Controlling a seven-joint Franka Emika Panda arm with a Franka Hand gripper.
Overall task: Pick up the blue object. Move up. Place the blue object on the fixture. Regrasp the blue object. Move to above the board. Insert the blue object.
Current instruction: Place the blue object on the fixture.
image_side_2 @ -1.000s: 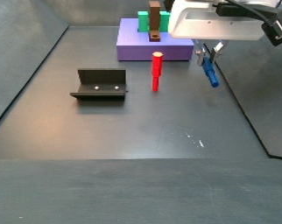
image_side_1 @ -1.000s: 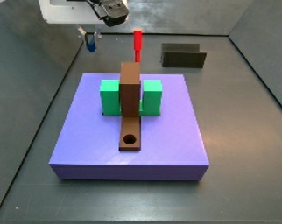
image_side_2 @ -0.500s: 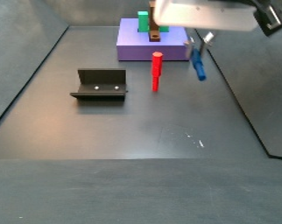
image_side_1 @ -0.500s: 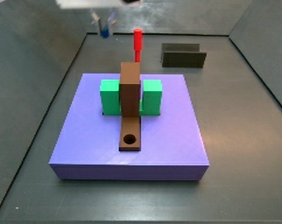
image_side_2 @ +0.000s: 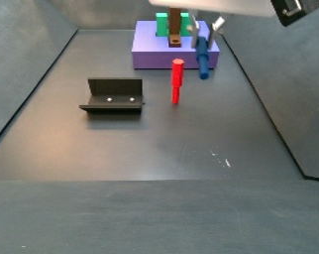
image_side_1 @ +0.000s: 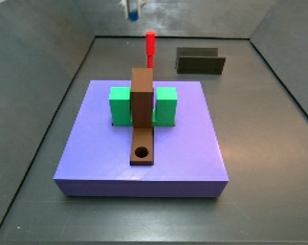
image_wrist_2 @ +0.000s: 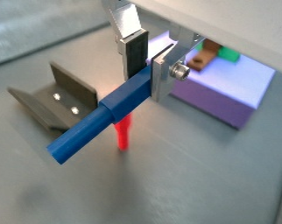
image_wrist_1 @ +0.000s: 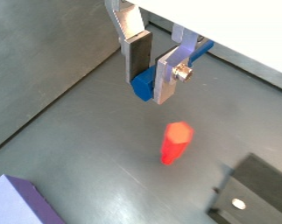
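My gripper [image_wrist_1: 151, 83] is shut on the blue object [image_wrist_1: 143, 86], a slim bright-blue peg, and holds it high in the air. In a wrist view the peg [image_wrist_2: 95, 133] sticks out long past the fingers [image_wrist_2: 133, 54]. In a side view the peg [image_side_2: 203, 55] hangs nearly upright beside the board [image_side_2: 152, 58], with the gripper [image_side_2: 206, 30] mostly cut off above it. In a side view only the fingertips and the peg [image_side_1: 131, 11] show at the top edge. The fixture [image_side_2: 112, 96] stands apart on the floor and shows in a side view [image_side_1: 200, 61] and in both wrist views [image_wrist_2: 47, 98] [image_wrist_1: 256, 196].
A thin red upright peg [image_side_2: 178, 81] stands on the floor between the board and the fixture, below the gripper in a wrist view [image_wrist_1: 174, 143]. The lavender board [image_side_1: 183, 151] carries two green blocks [image_side_1: 120, 106] and a long brown bar [image_side_1: 143, 113] with a round hole. Grey walls ring the floor.
My gripper has risen with the blue peg held in it and shifted sideways toward the red peg, leaving most of the gripper out of both side views.
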